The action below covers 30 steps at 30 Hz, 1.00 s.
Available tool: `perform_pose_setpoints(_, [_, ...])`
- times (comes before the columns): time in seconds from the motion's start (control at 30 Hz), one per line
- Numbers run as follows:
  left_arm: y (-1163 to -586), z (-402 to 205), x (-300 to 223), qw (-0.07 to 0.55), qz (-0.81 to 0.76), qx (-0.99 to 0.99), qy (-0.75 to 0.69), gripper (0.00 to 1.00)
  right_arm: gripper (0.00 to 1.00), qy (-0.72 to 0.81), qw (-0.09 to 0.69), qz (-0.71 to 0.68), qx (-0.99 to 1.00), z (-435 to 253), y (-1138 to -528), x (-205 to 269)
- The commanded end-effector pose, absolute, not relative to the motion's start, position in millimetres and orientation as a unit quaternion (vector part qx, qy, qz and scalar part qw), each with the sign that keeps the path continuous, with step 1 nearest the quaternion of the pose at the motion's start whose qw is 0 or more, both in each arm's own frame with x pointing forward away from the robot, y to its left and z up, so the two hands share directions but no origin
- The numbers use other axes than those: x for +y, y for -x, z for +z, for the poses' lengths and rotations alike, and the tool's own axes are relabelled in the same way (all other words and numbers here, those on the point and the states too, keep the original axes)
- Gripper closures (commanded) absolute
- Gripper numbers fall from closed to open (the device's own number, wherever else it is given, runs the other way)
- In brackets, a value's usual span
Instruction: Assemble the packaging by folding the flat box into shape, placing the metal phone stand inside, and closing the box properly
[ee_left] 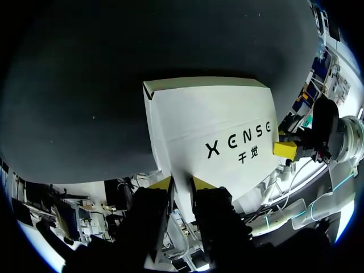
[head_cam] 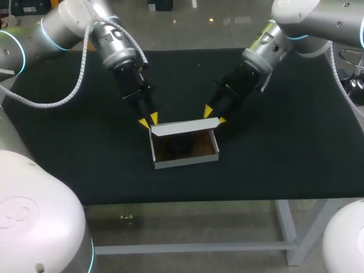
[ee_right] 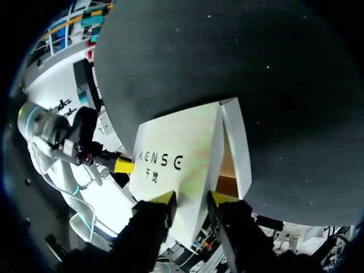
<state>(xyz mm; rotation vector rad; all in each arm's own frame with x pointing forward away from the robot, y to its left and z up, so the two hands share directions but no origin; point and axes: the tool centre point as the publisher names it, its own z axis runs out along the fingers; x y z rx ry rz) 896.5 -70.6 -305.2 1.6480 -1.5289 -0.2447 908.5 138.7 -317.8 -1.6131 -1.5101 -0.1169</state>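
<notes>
White box (head_cam: 186, 161) open near the middle of the black counter (head_cam: 296, 148), brown inside, its lid (head_cam: 185, 128) standing up along the far edge. Something dark inside, too dim to name. At the lid's left corner, the left pincer (head_cam: 148, 120), tips close together and clamped on the cardboard. At the lid's right corner, the right pincer (head_cam: 215, 115), with cardboard running in at its tip; gripped or merely alongside, cannot tell. Both arms slanting in from the counter's far corners. Raised lid between the two pincers and the box's opening.
</notes>
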Motion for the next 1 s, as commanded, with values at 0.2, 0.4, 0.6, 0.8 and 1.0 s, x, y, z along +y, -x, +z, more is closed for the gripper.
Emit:
perform_pose_setpoints(0.2, [-905.3,-306.0,-76.0,0.443,-0.118,-0.604,-0.652,0.78,0.61,0.648,0.455,-0.042,-0.610,-316.1,-915.8,144.1])
perform_pose_setpoints(0.4, [-906.6,-305.2,-77.3,0.448,-0.122,-0.600,-0.651,0.79,0.63,0.647,0.456,-0.040,-0.610,-315.3,-916.8,145.3])
perform_pose_setpoints(0.6, [-906.4,-303.4,-79.1,0.454,-0.121,-0.597,-0.650,0.80,0.63,0.646,0.456,-0.040,-0.610,-314.7,-916.9,146.5])
perform_pose_setpoints(0.8, [-905.4,-303.9,-80.6,0.460,-0.114,-0.589,-0.655,0.78,0.64,0.646,0.457,-0.041,-0.610,-314.6,-916.8,147.1])
perform_pose_setpoints(1.0, [-904.9,-307.9,-77.1,0.470,-0.091,-0.573,-0.665,0.78,0.64,0.648,0.459,-0.042,-0.606,-315.6,-916.1,146.6])
